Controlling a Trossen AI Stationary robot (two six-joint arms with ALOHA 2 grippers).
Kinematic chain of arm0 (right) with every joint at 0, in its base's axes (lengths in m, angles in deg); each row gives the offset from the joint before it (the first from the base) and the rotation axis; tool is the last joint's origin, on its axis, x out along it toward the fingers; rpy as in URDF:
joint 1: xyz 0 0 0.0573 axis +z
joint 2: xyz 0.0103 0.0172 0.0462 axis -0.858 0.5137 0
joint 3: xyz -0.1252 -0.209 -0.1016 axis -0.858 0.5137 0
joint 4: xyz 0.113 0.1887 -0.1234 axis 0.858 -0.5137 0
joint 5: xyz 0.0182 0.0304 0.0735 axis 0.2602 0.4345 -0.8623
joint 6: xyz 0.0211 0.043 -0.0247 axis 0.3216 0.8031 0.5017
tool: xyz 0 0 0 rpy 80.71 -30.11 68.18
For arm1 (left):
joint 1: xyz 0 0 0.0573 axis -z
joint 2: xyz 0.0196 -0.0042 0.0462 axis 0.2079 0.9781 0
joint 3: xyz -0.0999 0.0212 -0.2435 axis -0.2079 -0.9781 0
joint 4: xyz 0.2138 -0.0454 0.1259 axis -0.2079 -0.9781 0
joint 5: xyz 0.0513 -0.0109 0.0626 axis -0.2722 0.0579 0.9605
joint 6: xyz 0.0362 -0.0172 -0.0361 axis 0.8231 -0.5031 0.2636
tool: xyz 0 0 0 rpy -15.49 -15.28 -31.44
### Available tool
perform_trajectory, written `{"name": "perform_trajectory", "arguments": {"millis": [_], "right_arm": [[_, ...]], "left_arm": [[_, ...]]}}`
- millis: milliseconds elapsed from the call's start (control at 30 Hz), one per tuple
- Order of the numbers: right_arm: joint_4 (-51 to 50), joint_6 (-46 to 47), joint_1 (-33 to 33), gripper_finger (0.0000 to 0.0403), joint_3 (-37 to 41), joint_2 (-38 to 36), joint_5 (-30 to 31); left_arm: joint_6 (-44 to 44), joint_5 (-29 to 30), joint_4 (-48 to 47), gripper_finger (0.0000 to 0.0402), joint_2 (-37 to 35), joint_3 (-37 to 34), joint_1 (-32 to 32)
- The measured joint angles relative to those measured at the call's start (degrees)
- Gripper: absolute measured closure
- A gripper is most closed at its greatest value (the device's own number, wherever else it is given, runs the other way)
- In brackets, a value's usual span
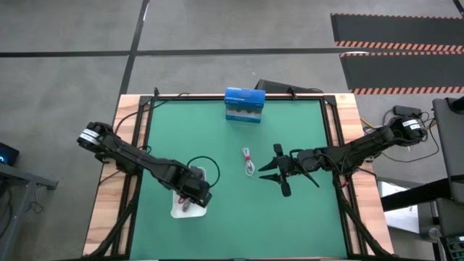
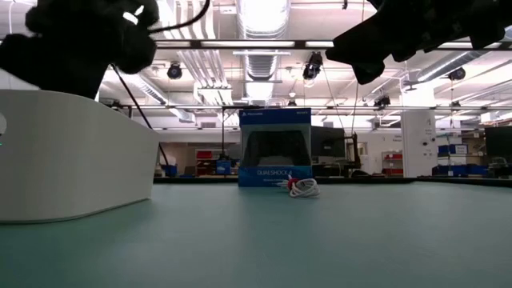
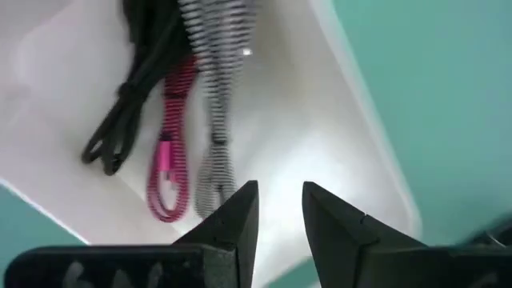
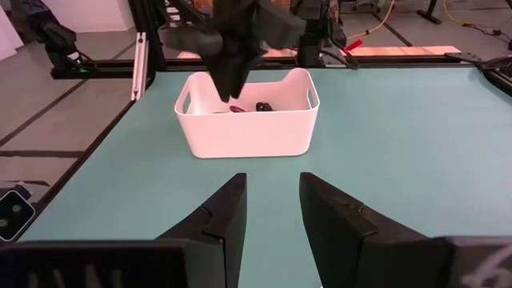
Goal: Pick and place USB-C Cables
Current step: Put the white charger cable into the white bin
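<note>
Cables in tray below left end effector.

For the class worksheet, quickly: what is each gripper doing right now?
Left gripper: open, empty, over the white tray.
Right gripper: open, empty, above the green mat.

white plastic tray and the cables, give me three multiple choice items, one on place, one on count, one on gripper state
1. Where is the white plastic tray?
A. under the left gripper
B. against the blue cardboard box
C. under the right gripper

2. How many cables lie inside the tray?
A. none
B. three
C. six

3. How are the right gripper's fingers?
A. shut on a cable
B. open, holding nothing
C. hidden

Answers:
1 A: the left gripper hangs over the tray.
2 B: a black cable, a pink braided cable and a black-and-white striped cable lie there.
3 B: the right gripper shows a bare gap.
</note>
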Motion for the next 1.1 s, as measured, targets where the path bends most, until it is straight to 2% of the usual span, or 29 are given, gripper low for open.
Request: {"name": "perform_trajectory", "arguments": {"millis": [267,533,667,800,1100], "right_arm": [[0.4,1.1,0.0,0.0296,0.0,0.0,0.0],[0.4,2.6,0.0,0.0296,0.0,0.0,0.0],[0.4,3.5,0.0,0.0296,0.0,0.0,0.0],[0.4,4.7,0.0,0.0296,0.0,0.0,0.1],[-0.9,5.6,2.1,0.0296,0.0,2.1,0.1]], "left_arm": [[10.5,3.4,0.0,0.0320,-1.3,6.4,0.0],[26.2,14.8,2.1,0.0320,-1.8,12.1,0.1],[40.0,19.1,8.4,0.0320,-1.8,11.8,0.4],[52.8,21.0,16.2,0.0320,-1.7,9.4,1.1],[72.0,28.5,30.5,0.0320,-1.8,3.9,4.8]]}}
